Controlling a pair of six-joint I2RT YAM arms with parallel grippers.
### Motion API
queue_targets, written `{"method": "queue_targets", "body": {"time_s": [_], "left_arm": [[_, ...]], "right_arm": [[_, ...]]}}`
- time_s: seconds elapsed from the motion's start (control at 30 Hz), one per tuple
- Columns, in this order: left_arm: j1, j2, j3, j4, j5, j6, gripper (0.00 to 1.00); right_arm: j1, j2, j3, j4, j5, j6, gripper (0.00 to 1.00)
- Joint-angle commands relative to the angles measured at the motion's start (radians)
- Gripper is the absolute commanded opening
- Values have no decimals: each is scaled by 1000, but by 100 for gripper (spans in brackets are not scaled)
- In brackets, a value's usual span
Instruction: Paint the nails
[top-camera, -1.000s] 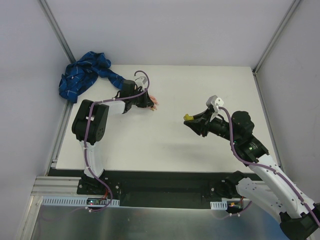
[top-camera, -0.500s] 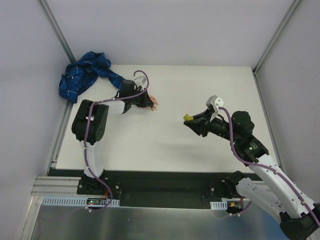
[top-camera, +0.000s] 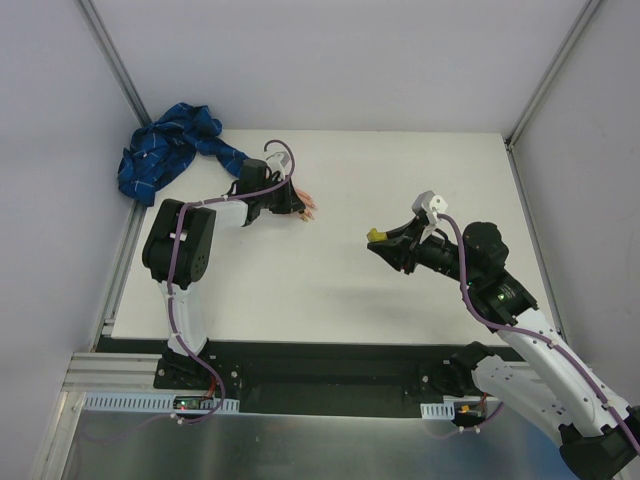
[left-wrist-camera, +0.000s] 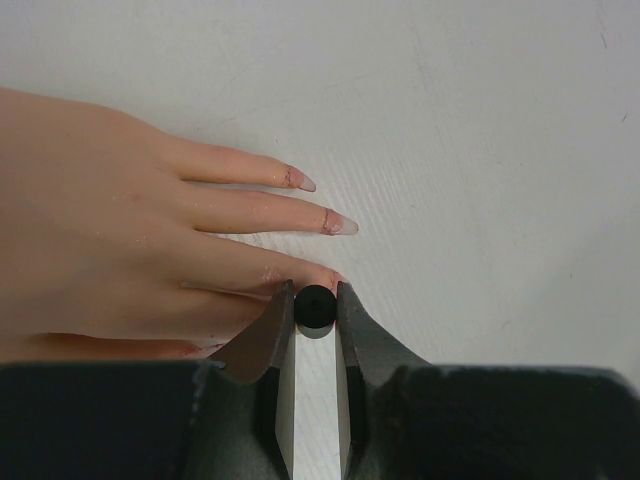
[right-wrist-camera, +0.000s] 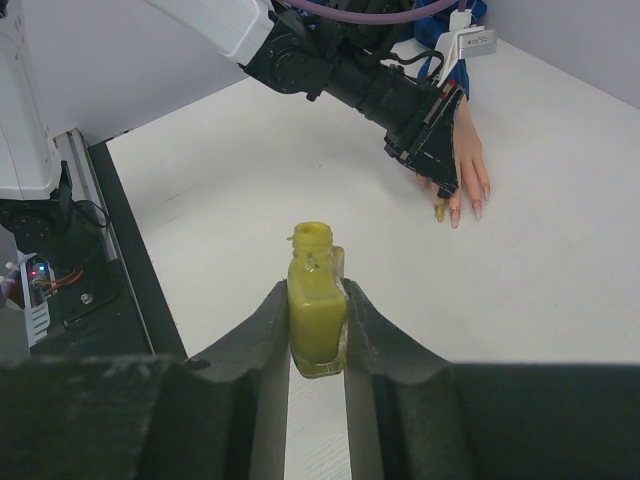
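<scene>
- blue plaid sleeve (top-camera: 165, 150) lies bunched at the far left corner of the table (top-camera: 300, 290).
- mannequin hand (left-wrist-camera: 100, 230) lies flat, the nails (left-wrist-camera: 340, 224) pointing right.
- left gripper (left-wrist-camera: 315, 295) is clamped on a small black round piece (left-wrist-camera: 315, 308) over one fingertip, with two nails just beside it.
- right gripper (right-wrist-camera: 317, 290), well apart from the nails, pinches a yellow bottle (right-wrist-camera: 317, 325).

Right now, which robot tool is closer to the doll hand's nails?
Left. The left tool sits right at the nails of the mannequin hand, pinching the polish brush. The right tool is far off across the table, holding the open yellow polish bottle.
</scene>
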Motion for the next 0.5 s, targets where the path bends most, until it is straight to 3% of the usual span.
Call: {"method": "queue_targets", "body": {"time_s": [0.0,0.47], "left_arm": [[11,7,21,42,12,-7,0],[19,-2,26,36,9,-2,0]], "right_arm": [[-5,-12,13,68,-29,13,0],[-3,-12,10,68,-34,14,0]]}}
